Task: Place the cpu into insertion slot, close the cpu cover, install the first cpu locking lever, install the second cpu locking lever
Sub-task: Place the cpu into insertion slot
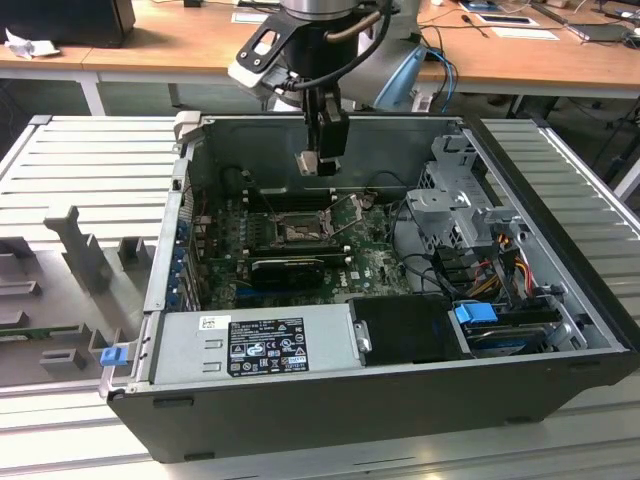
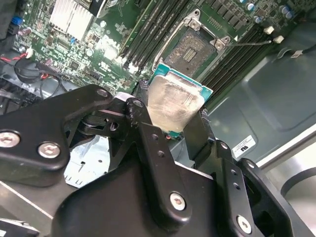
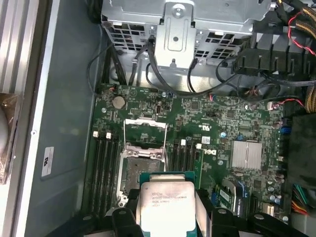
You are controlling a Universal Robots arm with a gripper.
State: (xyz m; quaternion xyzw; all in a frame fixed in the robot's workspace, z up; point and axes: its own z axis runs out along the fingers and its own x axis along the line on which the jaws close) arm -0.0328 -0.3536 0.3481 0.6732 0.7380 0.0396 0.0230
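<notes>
Overhead in the exterior view, the arm [image 1: 318,20] comes down from the upper edge and points its wrist almost straight down into the open computer case [image 1: 400,400]. The gripper [image 1: 322,160] hangs in the air above the motherboard [image 1: 370,262], clear of the board, roughly over the far side of the insertion slot [image 1: 297,235]. Its two black fingers [image 2: 144,116] are clamped on opposite edges of the cpu [image 2: 175,101], which sits flat between them with its pale metal face toward the wrist cameras and a green rim showing around it. In the first wrist view the cpu [image 3: 165,205] overlaps one edge of the insertion slot [image 3: 140,170] while the rest of the slot lies uncovered, flanked by rows of dark memory slots [image 3: 103,173]. The cpu cover [image 3: 145,121] is swung open off the slot, on the side toward the metal drive cage [image 3: 177,29]. In the second wrist view the slot [image 2: 195,47] lies beyond the held chip, its contact field bare.
</notes>
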